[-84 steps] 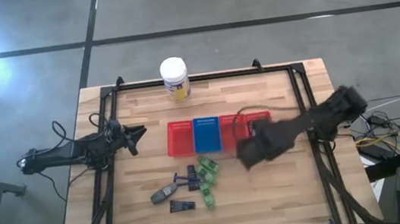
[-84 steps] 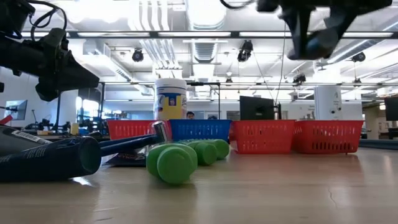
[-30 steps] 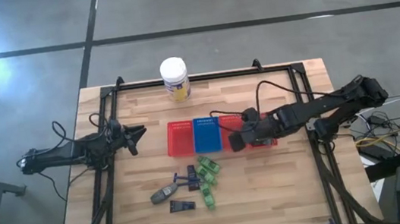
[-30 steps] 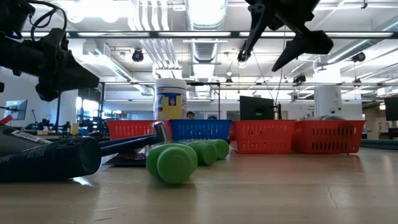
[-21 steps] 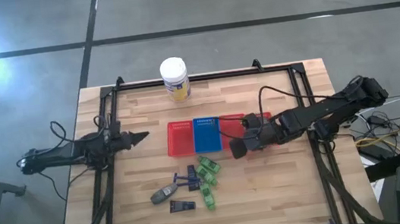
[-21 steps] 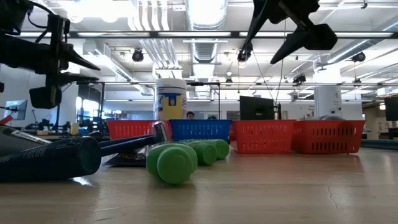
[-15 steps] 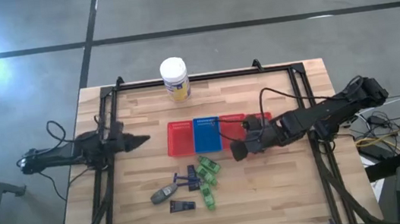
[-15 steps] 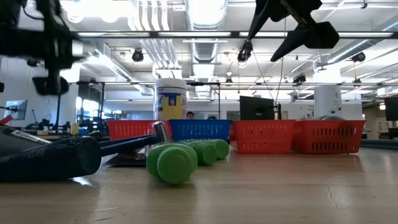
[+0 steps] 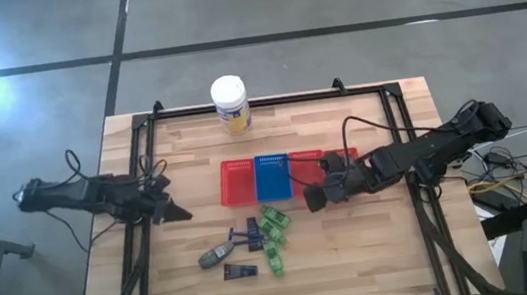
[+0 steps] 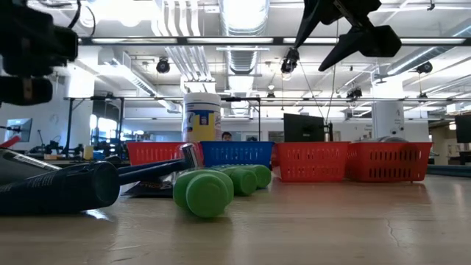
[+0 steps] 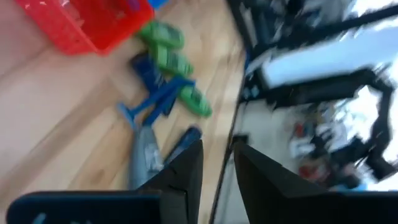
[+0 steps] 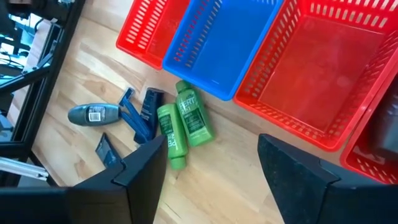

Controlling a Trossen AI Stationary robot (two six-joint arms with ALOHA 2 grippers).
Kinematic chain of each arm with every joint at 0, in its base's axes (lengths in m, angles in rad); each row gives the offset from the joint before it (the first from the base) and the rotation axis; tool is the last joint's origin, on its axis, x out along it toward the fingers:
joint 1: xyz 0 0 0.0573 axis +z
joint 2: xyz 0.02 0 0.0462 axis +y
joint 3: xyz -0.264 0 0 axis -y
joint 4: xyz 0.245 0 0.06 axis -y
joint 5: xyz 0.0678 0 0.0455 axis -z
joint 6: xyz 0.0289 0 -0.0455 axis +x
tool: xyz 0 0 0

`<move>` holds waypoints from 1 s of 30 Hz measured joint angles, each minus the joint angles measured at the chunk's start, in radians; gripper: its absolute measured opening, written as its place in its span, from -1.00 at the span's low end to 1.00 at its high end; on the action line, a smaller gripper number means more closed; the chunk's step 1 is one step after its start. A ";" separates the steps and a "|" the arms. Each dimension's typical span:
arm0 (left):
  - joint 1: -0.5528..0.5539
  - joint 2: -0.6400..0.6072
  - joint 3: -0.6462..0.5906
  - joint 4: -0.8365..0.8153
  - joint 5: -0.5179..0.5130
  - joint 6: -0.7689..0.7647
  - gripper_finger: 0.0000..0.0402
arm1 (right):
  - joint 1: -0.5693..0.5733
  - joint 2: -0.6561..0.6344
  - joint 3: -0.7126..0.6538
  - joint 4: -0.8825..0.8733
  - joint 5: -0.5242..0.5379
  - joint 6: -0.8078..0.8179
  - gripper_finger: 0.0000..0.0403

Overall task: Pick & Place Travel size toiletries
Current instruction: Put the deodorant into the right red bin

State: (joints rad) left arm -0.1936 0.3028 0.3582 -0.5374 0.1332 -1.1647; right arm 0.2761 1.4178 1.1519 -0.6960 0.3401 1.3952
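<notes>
The toiletries lie in a loose cluster [image 9: 253, 241] on the wooden table, near its front middle. There is a grey rounded bottle [image 12: 93, 114], green bottles [image 12: 183, 124], blue razors [image 12: 135, 118] and dark navy flat pieces [image 12: 107, 149]. The left wrist view shows the grey bottle [image 11: 144, 149] and green bottles [image 11: 165, 46] too. My left gripper [image 9: 181, 215] hovers left of the cluster, slightly open and empty, its fingers [image 11: 186, 174] pointing toward it. My right gripper [image 9: 312, 200] hangs wide open [image 12: 211, 152] and empty, just right of the cluster in front of the trays.
A row of small mesh trays, red [image 9: 237, 182], blue [image 9: 272, 177] and red [image 9: 304, 166], stands across the table's middle. My right arm covers a further red tray [image 12: 373, 152]. A white jar with a yellow label [image 9: 230, 104] stands at the far edge. A black frame [image 9: 139, 253] runs along the table's sides.
My left gripper has swung from pointing at the trays toward the near edge, and now slants at the toiletry cluster. My right gripper has moved a little to the left and opened further. The toiletries have not moved.
</notes>
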 joint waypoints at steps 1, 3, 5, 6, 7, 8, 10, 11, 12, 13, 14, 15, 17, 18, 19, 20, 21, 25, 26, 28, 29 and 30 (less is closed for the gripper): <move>-0.025 0.034 0.027 -0.031 -0.016 0.011 -0.52 | 0.001 0.000 0.000 0.000 0.000 0.000 0.21; -0.076 0.109 0.078 -0.089 -0.055 0.029 -0.52 | 0.002 0.000 0.000 0.000 0.000 -0.003 0.20; -0.122 0.189 0.120 -0.124 -0.082 0.049 -0.52 | 0.001 0.000 0.000 0.000 0.000 -0.004 0.21; -0.144 0.229 0.137 -0.136 -0.090 0.057 -0.52 | 0.001 0.000 0.000 0.000 0.001 -0.004 0.21; -0.165 0.271 0.149 -0.141 -0.091 0.066 -0.52 | 0.001 0.000 0.000 0.000 0.001 -0.006 0.23; -0.185 0.314 0.159 -0.140 -0.091 0.073 -0.52 | 0.001 0.000 0.000 0.000 0.002 -0.007 0.24; -0.222 0.399 0.179 -0.140 -0.100 0.092 -0.52 | 0.001 0.000 0.000 0.000 0.002 -0.009 0.27; -0.238 0.441 0.187 -0.140 -0.112 0.100 -0.52 | 0.001 0.000 0.000 0.000 0.002 -0.013 0.29; -0.250 0.481 0.195 -0.140 -0.125 0.111 -0.52 | 0.001 0.000 0.000 -0.001 0.002 -0.014 0.30; -0.258 0.519 0.205 -0.139 -0.144 0.125 -0.52 | 0.001 0.000 0.000 0.000 0.002 -0.016 0.32; -0.262 0.561 0.215 -0.138 -0.165 0.136 -0.52 | 0.001 0.000 0.000 -0.001 0.002 -0.018 0.33; -0.262 0.605 0.224 -0.136 -0.179 0.152 -0.52 | 0.001 0.000 0.000 0.000 0.003 -0.019 0.35; -0.262 0.680 0.256 -0.144 -0.183 0.176 -0.52 | 0.001 0.000 0.000 -0.001 0.003 -0.030 0.38; -0.262 0.720 0.278 -0.130 -0.183 0.188 -0.52 | 0.001 0.000 0.000 0.000 0.003 -0.039 0.39; -0.262 0.757 0.296 -0.123 -0.185 0.205 -0.52 | 0.001 0.000 0.000 -0.001 0.003 -0.043 0.40; -0.262 0.798 0.310 -0.126 -0.185 0.221 -0.52 | 0.001 0.000 -0.001 -0.003 0.003 -0.045 0.42; -0.262 0.836 0.325 -0.132 -0.186 0.227 -0.52 | 0.001 0.000 -0.002 -0.003 0.003 -0.046 0.43; -0.262 0.951 0.406 -0.110 -0.182 0.225 -0.52 | 0.001 0.000 -0.004 -0.003 0.003 -0.065 0.48; -0.262 0.976 0.420 -0.116 -0.175 0.224 -0.52 | 0.001 0.000 -0.004 -0.003 0.003 -0.068 0.50; -0.262 1.020 0.452 -0.117 -0.158 0.232 -0.52 | 0.001 0.000 -0.006 -0.002 0.003 -0.071 0.52; -0.262 1.034 0.466 -0.114 -0.154 0.238 -0.52 | 0.001 0.000 -0.008 -0.003 0.003 -0.072 0.53; -0.262 1.047 0.478 -0.114 -0.155 0.238 -0.52 | 0.001 0.000 -0.009 -0.003 0.003 -0.072 0.54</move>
State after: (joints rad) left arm -0.4561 1.3502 0.8360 -0.6513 -0.0215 -0.9271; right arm 0.2775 1.4174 1.1431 -0.6987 0.3431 1.3237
